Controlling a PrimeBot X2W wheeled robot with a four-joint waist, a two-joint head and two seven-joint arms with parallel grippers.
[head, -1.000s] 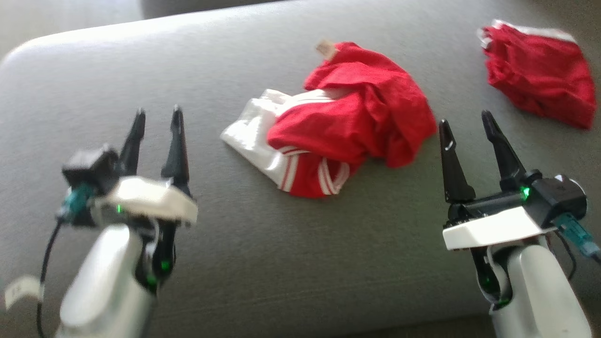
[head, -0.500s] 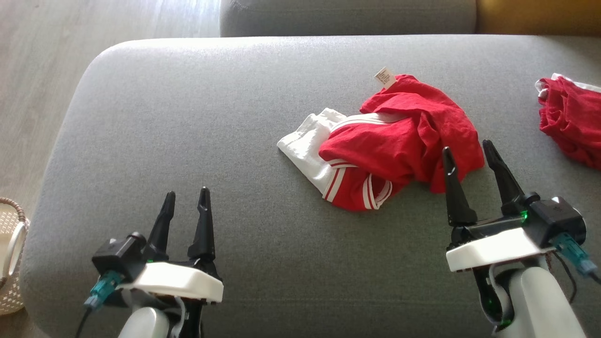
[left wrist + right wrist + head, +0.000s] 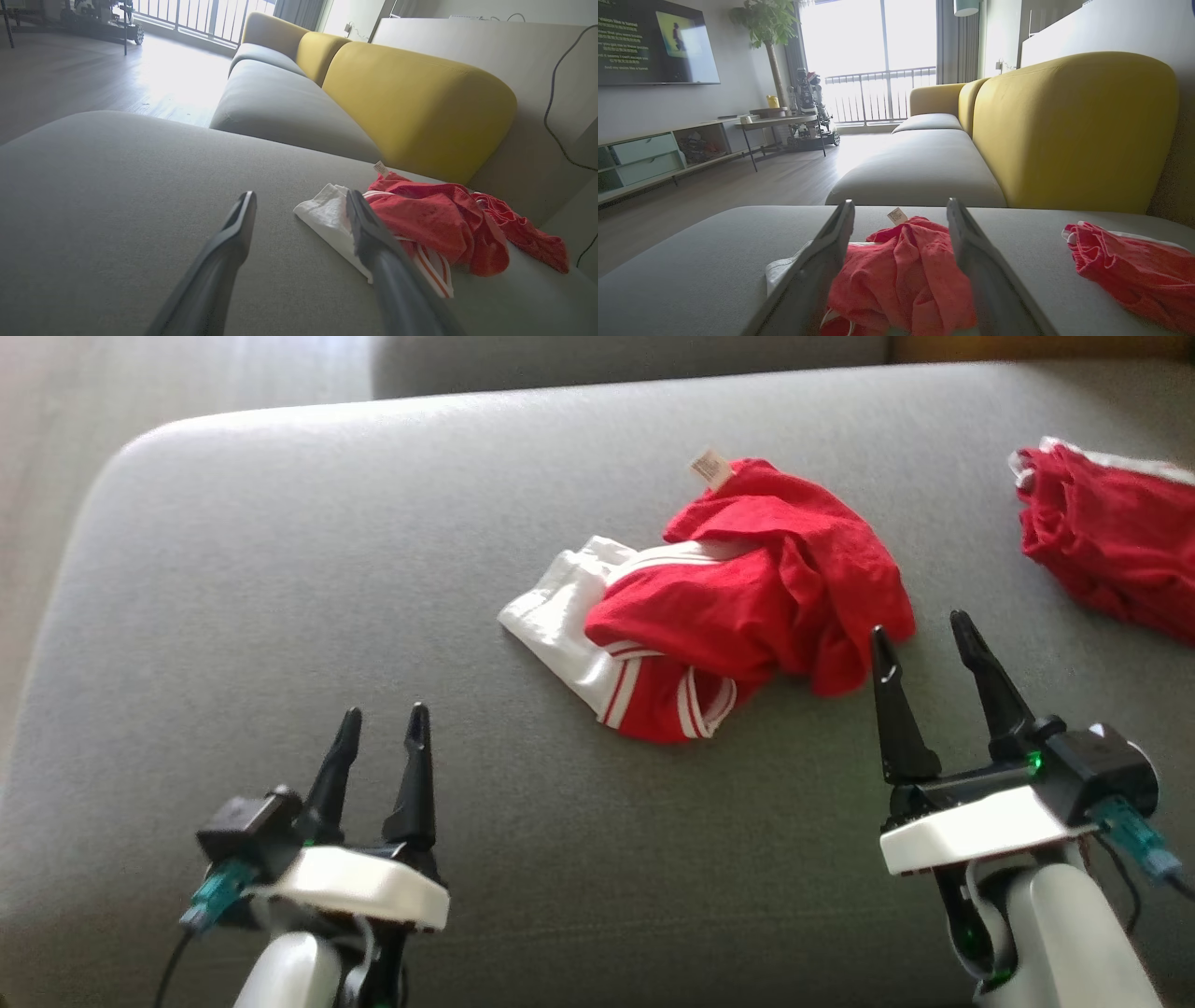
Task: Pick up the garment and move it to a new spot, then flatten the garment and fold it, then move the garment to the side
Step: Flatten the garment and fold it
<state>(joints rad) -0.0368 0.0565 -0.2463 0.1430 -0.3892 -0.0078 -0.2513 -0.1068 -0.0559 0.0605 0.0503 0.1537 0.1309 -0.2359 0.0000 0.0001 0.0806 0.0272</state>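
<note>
The crumpled red-and-white garment (image 3: 747, 597) lies on the grey cushion (image 3: 280, 569) right of its middle, its long axis running crosswise from a white end at left to red folds at right. The right gripper (image 3: 918, 623), wide open and empty, is the nearer, fingertips just short of the heap's near right edge; the left gripper (image 3: 385, 711), equally open and empty, hovers well apart by the front edge. A white tag (image 3: 709, 467) at the garment's far side is too small to read.
</note>
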